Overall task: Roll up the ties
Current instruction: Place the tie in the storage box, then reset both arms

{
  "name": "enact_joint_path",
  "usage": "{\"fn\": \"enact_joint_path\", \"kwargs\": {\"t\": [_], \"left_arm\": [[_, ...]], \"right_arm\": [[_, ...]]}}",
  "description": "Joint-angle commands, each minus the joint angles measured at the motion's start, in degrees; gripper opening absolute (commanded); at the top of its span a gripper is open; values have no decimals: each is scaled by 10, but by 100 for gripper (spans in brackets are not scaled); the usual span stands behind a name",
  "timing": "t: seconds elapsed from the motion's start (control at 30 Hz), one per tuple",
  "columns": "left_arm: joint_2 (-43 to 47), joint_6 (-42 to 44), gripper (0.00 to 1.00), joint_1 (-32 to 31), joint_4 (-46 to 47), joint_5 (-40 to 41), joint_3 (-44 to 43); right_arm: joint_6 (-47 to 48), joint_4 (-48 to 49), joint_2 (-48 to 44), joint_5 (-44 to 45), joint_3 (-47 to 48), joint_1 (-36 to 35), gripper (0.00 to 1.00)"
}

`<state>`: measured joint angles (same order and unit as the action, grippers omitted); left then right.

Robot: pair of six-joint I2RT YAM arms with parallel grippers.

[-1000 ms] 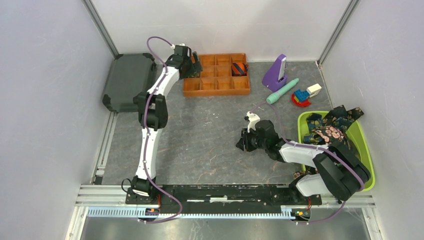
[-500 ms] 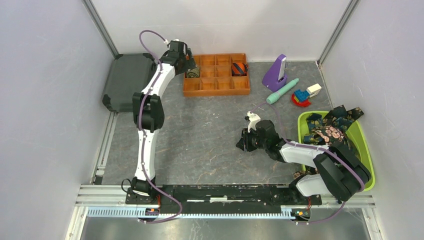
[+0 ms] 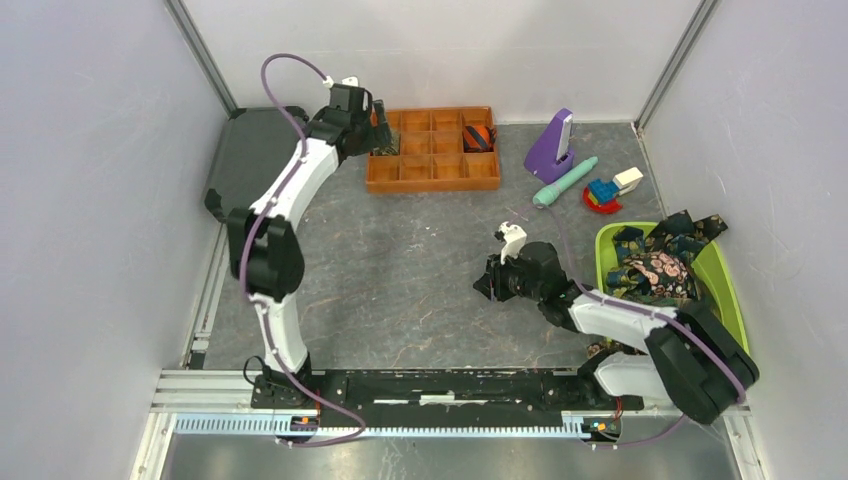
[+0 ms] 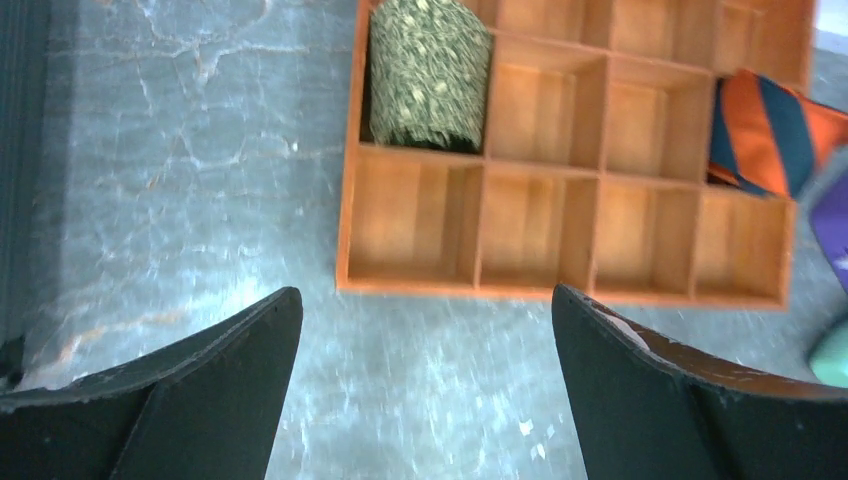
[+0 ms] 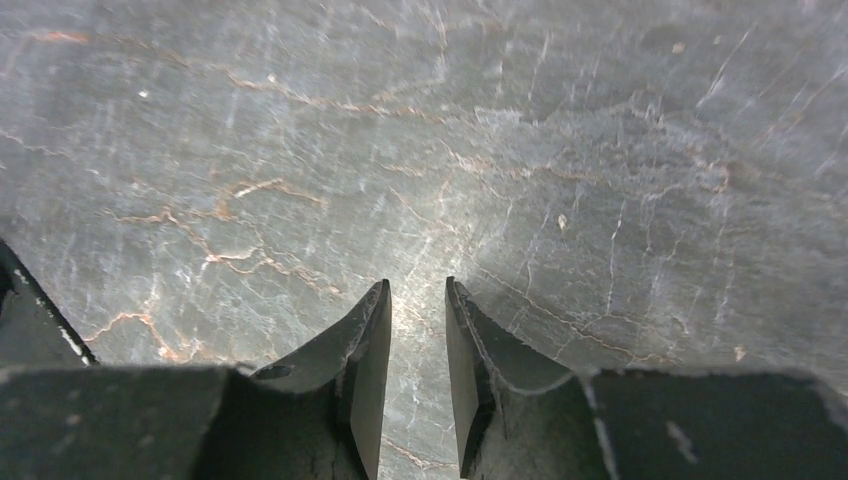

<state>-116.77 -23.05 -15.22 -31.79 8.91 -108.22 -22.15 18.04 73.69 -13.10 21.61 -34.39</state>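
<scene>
Left gripper (image 4: 425,298) hangs over the near-left corner of the orange tray (image 3: 435,178), jaws spread wide, nothing between them. In the left wrist view the tray's near rim runs just beyond the fingertips.

Olive-green tie (image 4: 428,72) sits rolled and on end in the tray's leftmost column, one row back from the near row, filling its compartment wall to wall. Orange-navy striped tie (image 4: 765,125) is rolled in the rightmost column, poking above the dividers; can't tell which row. The near row compartments show bare wood.

Right gripper (image 5: 417,290) is low over the surface (image 3: 400,270) at mid-right, jaws almost closed with a thin slit between them, holding nothing. Only marbled gray shows under it.

The other ties (image 3: 655,265), dark paisley and floral, are heaped unrolled in the green bin (image 3: 728,290) at the right edge of the surface, tight against the right wall. One end drapes over the far rim. The right arm's elbow crosses the bin's near side.

Dark case (image 3: 255,160) fills the far-left corner, just beside the tray. Purple object (image 3: 548,150), teal stick (image 3: 565,182) and toy blocks (image 3: 605,192) cluster far-right, between the tray and the bin.

A broad bare stretch of surface runs from the tray's near rim to the arm bases, bounded by the left rail and the right gripper.
</scene>
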Motion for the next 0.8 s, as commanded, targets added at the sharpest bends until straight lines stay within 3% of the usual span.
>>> {"fn": "enact_joint_path", "kwargs": {"t": [0.0, 0.13, 0.33, 0.47, 0.77], "left_arm": [[132, 26, 100, -13, 17, -9, 90], [234, 9, 100, -21, 12, -28, 191], [383, -30, 100, -29, -23, -42, 330], [461, -35, 100, -32, -90, -72, 386], [707, -35, 100, -32, -137, -105, 578]], "right_arm": [[28, 42, -67, 12, -11, 1, 35], [39, 22, -122, 24, -3, 0, 43], [69, -83, -210, 58, 64, -1, 81], [80, -155, -252, 97, 118, 0, 95], [83, -248, -353, 166, 155, -1, 98]]}}
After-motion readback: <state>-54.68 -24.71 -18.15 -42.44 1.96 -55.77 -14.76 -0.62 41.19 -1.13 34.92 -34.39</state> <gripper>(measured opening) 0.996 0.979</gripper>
